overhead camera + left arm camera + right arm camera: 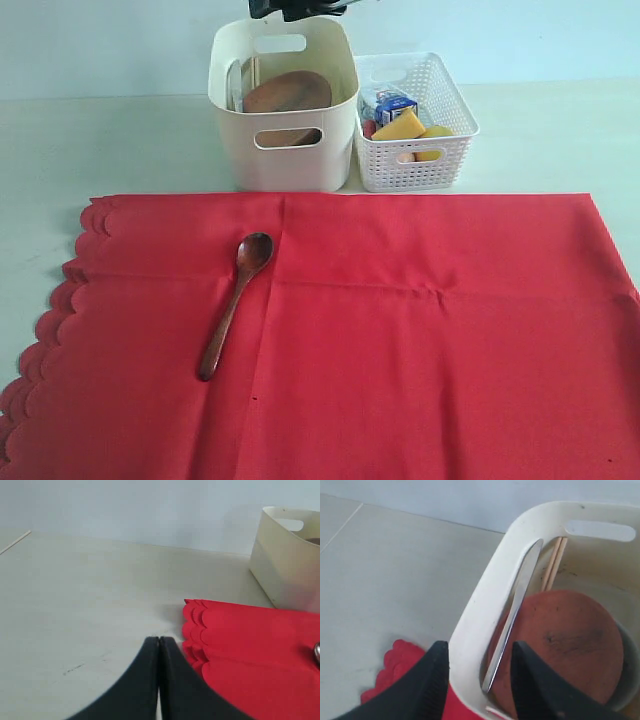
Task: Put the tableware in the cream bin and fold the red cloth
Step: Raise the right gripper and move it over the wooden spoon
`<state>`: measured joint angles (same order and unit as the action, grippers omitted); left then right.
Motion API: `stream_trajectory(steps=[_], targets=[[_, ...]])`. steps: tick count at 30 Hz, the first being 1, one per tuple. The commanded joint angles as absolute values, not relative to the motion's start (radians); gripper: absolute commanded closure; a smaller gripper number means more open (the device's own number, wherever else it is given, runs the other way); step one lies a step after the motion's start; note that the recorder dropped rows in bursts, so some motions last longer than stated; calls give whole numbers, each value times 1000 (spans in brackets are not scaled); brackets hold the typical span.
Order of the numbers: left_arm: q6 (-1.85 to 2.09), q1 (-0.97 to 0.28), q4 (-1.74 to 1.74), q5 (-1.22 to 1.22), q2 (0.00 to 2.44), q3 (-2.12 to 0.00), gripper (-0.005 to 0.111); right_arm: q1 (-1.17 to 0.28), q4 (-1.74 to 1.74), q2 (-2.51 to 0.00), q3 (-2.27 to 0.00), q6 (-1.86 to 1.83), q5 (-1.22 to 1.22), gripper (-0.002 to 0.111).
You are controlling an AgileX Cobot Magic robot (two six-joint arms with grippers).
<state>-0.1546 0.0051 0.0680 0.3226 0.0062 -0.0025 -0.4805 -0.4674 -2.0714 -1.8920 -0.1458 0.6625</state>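
Observation:
The red cloth (400, 330) lies spread flat, its scalloped edge at the left. On it rests the dark wooden spoon (232, 300), bowl end toward the bins. The cream bin (285, 150) stands behind the cloth and holds the round brown plate (565, 645), the slim metal knife (515, 610) leaning on its wall, and the chopsticks (552, 565). My right gripper (479, 647) is open above the bin's rim, holding nothing. My left gripper (159, 640) is shut and empty over bare table beside the scalloped edge (192, 625). Cup and bowl are not clearly visible.
A white lattice basket (440, 165) stands right of the cream bin, holding a blue-white milk carton (388, 103), a cheese wedge (400, 125) and a lemon (436, 132). Pale table (120, 140) surrounds the cloth. A dark part of the right arm (300, 8) shows above the bin.

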Motion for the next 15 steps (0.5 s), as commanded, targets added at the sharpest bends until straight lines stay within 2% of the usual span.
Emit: stream_trajectory(steps=[1, 8, 15], targets=[[-158, -1, 67, 319, 0, 0, 106, -481, -467, -2018, -1892, -153, 841, 68], [-155, -1, 67, 319, 0, 0, 106, -512, -432, -1980, -1892, -152, 1063, 68], [-157, -1, 67, 319, 0, 0, 106, -595, -407, -1978, -1892, -127, 1130, 68]])
